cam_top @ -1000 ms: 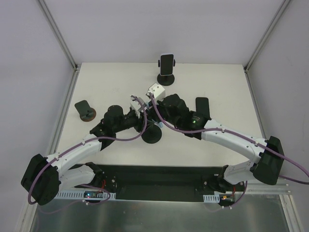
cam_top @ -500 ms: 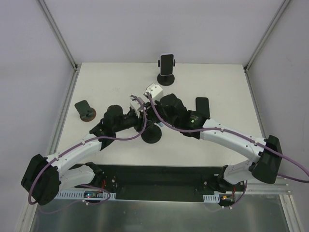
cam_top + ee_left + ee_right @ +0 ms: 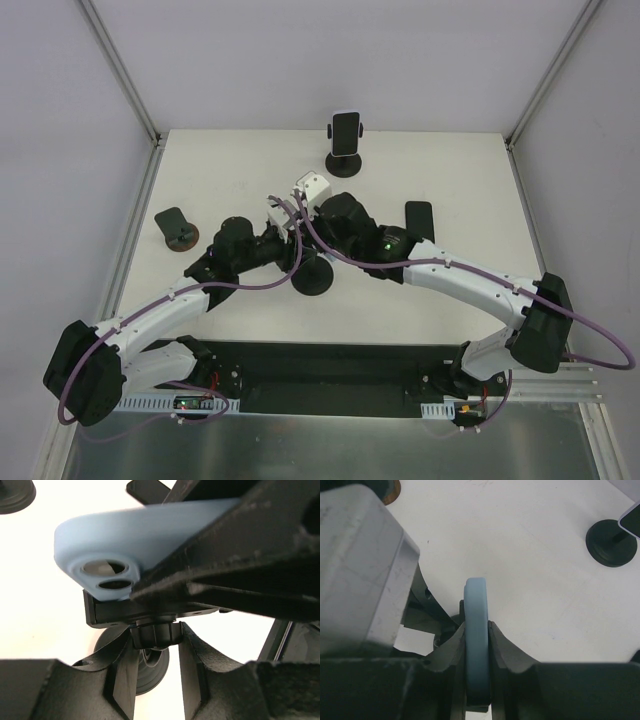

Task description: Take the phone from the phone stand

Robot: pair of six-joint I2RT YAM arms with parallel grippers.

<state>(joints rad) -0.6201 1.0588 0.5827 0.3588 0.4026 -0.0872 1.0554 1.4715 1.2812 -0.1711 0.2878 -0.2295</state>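
Over the surface (image 3: pixel 480 190), right fingers (image 3: pixel 451 650) are pinching the pale-blue phone (image 3: pixel 476 630) while left fingers (image 3: pixel 121 675) are clamping the phone stand (image 3: pixel 155 632) by its neck.

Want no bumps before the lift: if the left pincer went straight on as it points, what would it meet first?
The phone stand's neck: it sits between the fingers of the left pincer, just under the cradle holding the blue-cased phone. Depth is unclear, but nothing looks nearer.
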